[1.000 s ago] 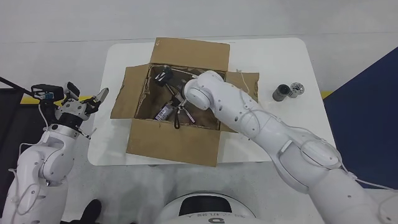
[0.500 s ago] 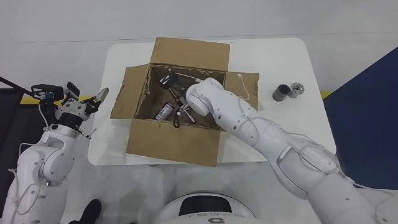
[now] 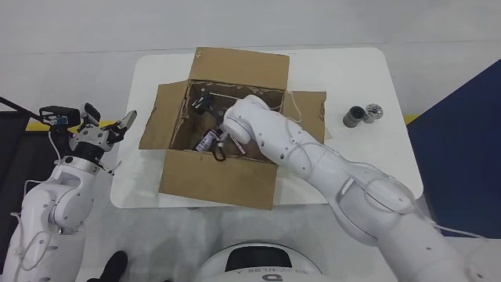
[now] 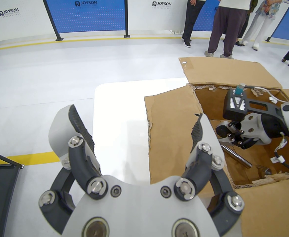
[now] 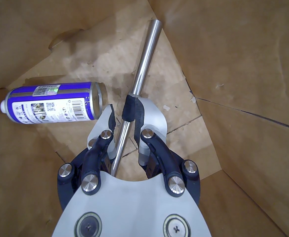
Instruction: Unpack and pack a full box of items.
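Down inside the cardboard box (image 3: pixel 219 180), the right jaws are closing on a polished metal rod (image 5: pixel 144 60), which runs lengthwise between the two black pads (image 5: pixel 132 110). The rod's free end points toward a lower corner of the box. Whether that end touches the cardboard floor cannot be told.

Just beside the right jaws, on their left, a blue spray can (image 5: pixel 53 103) lies on its side on the box floor. Its base faces the jaws and its white nozzle end faces away. From above, the can (image 3: pixel 208 140) sits in the left half of the box. A white cable (image 4: pixel 263 91) lies along the far wall.

The box stands open in the middle of the white desk (image 3: pixel 376 78) with all four flaps folded outward, and the left flap has a ragged, torn edge. On the right part of the desk, well apart from the box, a dark cylinder (image 3: pixel 354 115) and a silver cylinder (image 3: pixel 373 112) stand side by side, touching or nearly so.

The left jaws are spread wide with nothing between them. They hang just off the desk's left edge, well apart from the box and facing it.
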Tool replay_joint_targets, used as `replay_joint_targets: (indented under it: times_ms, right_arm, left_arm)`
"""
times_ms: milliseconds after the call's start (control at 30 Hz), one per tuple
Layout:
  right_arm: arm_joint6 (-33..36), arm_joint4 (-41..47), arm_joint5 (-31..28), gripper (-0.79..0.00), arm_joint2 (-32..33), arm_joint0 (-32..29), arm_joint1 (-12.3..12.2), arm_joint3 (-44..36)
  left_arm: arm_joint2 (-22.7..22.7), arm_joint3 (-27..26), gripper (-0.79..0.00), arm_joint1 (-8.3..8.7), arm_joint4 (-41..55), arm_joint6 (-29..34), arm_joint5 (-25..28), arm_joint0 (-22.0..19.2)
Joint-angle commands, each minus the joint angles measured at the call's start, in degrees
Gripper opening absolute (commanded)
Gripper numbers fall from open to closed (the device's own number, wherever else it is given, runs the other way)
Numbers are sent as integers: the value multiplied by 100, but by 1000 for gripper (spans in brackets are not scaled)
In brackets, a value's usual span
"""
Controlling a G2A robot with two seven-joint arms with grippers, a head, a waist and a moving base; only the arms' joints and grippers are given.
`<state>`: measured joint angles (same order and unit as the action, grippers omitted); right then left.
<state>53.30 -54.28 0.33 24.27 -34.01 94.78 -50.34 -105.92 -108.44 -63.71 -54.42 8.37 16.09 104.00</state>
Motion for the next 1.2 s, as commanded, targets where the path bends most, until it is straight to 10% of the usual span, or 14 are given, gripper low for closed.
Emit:
replay_joint_targets:
  times_ms: [0,800,967,1033,1167]
  right_arm:
    - [16,46,11,-585,-21,49,86,185]
    - [221,410,322,-529,-235,550,1206,2197]
    - [233,444,309,-576,-238,658,1409,2601]
    - [230,452,317,-785,-233,701,1479,2749]
    - [255,536,206,-785,-179,784,1585,3002]
  left_arm:
    - [0,0,0,0,0,0,0,0]
    - [0,0,0,0,0,0,0,0]
    - [0,0,0,0,0,0,0,0]
    - [0,0,0,0,0,0,0,0]
    - [0,0,0,0,0,0,0,0]
